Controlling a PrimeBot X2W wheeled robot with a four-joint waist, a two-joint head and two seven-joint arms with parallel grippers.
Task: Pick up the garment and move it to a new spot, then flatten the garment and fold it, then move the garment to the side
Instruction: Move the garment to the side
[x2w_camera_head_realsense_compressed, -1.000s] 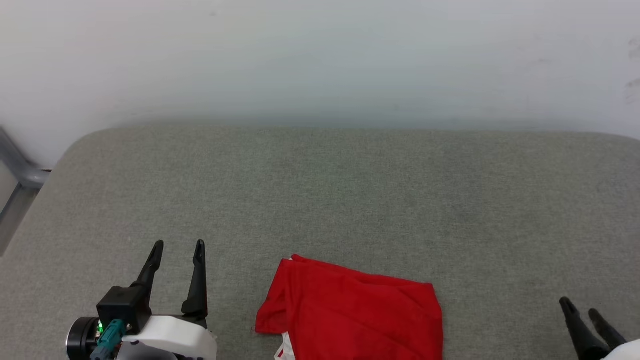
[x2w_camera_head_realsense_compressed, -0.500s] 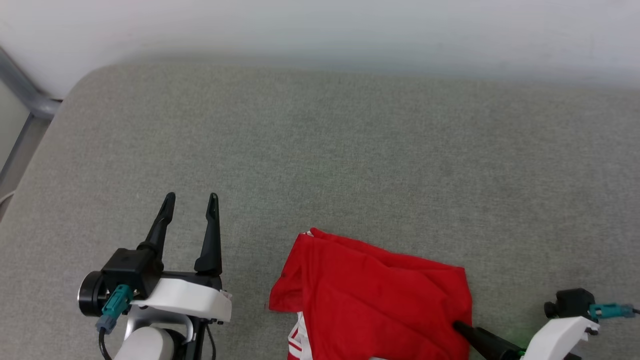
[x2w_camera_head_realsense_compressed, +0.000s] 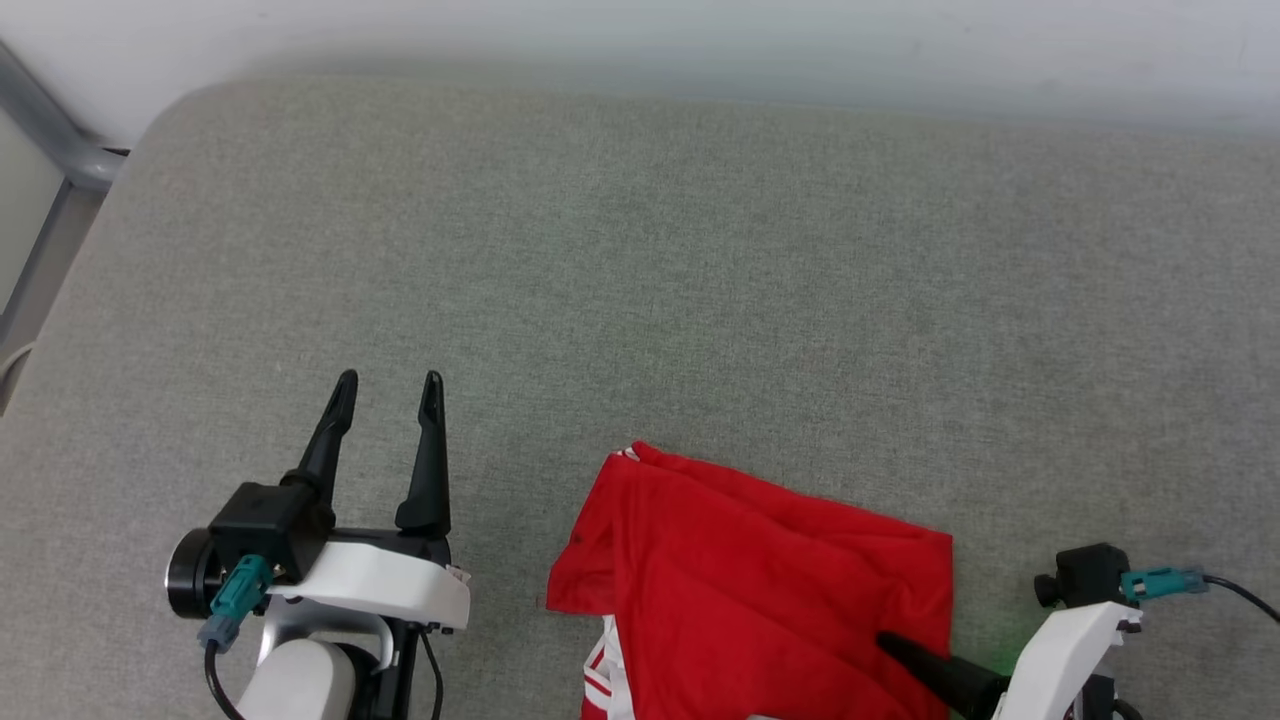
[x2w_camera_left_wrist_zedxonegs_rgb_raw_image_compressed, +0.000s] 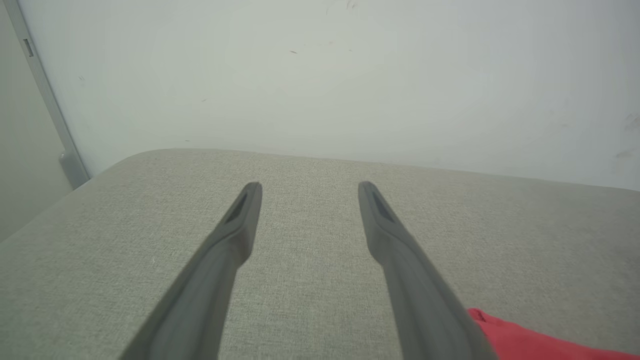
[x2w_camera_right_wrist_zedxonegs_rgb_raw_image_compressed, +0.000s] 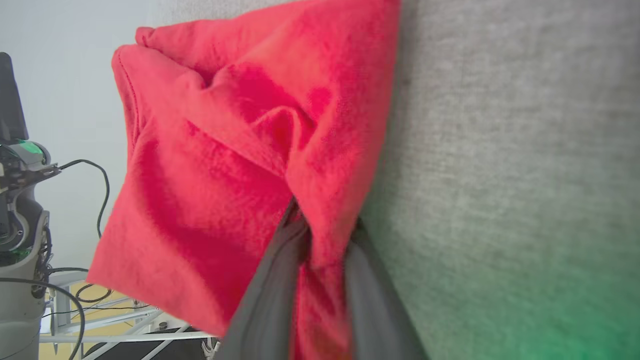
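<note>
Grabbed: the right gripper nips the garment by its right edge!
It lies at the near edge of the grey cushion, long axis left to right; right jaws narrowed on a red fold, the left gripper wide and empty, off its left end.

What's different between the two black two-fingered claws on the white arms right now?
The left gripper has its fingers spread with nothing between them; the right gripper has its fingers pinching a fold of the red fabric garment. The left one points across the bare grey upholstered surface beside the garment; the right one reaches in at the garment's right edge. Both have long dark fingers on white arms.
</note>
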